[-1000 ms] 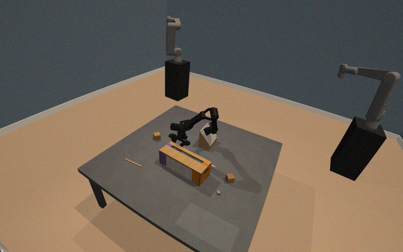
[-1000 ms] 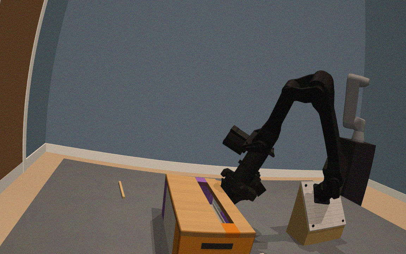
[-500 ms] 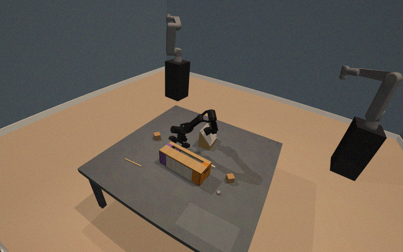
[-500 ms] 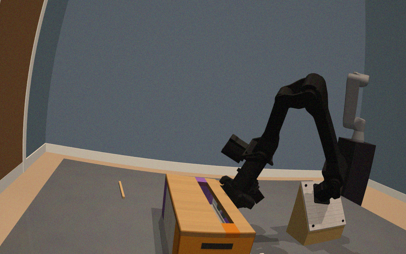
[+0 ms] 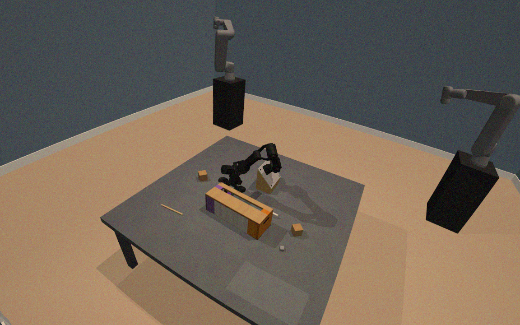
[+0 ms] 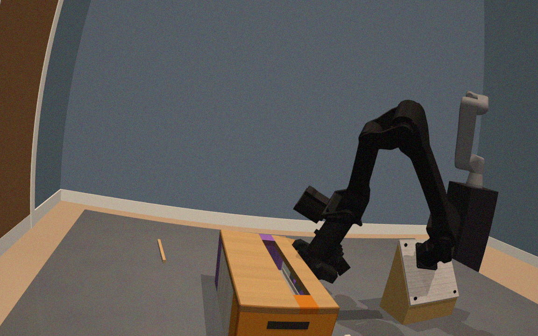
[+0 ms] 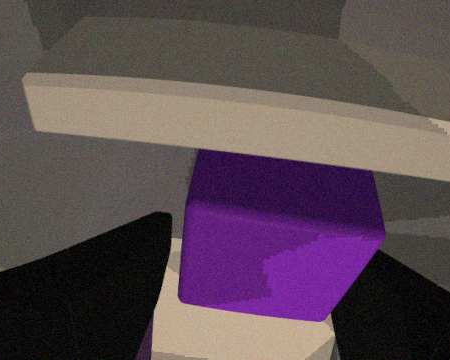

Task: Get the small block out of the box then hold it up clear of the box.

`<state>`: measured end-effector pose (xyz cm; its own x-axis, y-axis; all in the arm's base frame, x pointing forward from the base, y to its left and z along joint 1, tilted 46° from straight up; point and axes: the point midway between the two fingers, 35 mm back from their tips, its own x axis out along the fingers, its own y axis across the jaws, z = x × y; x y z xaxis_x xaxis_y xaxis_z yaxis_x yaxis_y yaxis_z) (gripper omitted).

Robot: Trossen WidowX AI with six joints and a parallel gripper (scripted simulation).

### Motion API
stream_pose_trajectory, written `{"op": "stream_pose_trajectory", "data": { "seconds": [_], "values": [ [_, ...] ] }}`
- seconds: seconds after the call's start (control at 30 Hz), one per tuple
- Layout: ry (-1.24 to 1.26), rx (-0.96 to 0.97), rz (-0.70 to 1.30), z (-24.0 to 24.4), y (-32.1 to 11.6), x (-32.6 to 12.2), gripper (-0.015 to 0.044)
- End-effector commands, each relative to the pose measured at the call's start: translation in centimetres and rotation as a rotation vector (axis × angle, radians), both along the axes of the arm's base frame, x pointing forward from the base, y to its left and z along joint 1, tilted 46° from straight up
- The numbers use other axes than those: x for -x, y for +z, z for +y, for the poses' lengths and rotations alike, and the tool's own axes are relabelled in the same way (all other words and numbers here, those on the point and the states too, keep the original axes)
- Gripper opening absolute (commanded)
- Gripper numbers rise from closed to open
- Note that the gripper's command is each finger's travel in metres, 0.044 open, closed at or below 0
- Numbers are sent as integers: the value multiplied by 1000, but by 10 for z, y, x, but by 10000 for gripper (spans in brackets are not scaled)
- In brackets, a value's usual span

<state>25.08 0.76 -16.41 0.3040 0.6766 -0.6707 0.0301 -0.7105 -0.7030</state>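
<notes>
Top view: 1 dark grey worktop (image 5: 152,228) (image 6: 116,276); beyond its far edge and to its right, 2 black pedestals (image 5: 228,105) (image 5: 459,193), each w/ 1 grey arm (image 5: 220,50) (image 5: 496,121); exterior view gets only 1 of these. 1 black arm (image 5: 249,160) (image 6: 419,154) on 1 wedge stand (image 5: 265,183) (image 6: 394,292), far side of worktop, reaching left. 1 long wood box (image 5: 235,204) (image 6: 258,276), approx. mid-worktop, purple left end, orange right/near end, slot in lid. 1 pale patch (image 5: 267,289), near right. 1 thin stick (image 5: 171,209) (image 6: 161,250), left of box. 2 orange-brown cubes (image 5: 202,175) (image 5: 297,229): 1 far left, 1 right of box. 1 purple block (image 7: 280,250), out on a pale surface (image 7: 245,332) by a pale raised edge (image 7: 235,115) per wrist cam; not lifted clear of box. 1 tiny grey cube (image 5: 281,248), near side of the right-hand orange-brown one.

Claw (image 5: 231,189) (image 6: 315,267) (image 7: 252,240) at box's far side, low; fingers part-way apart, 1 each side of block, gap visible on pic's left, so no clamp seen.
</notes>
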Motion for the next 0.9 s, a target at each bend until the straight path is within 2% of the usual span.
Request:
{"op": "stream_pose_trajectory", "data": {
  "seconds": [0.0, 0.03, 0.13, 0.2, 0.6, 0.87],
  "values": [
    [-2, -9, 7, 2, -1, 3, 101],
    [-2, -9, 7, 2, -1, 3, 75],
    [-2, -9, 7, 2, -1, 3, 55],
    [-2, -8, 7, 0, 1, 2, 3],
    [-1, 2, 2, -42, 40, -7, 0],
    [-26, 7, 20, -50, 48, -7, 0]
  ]
}}
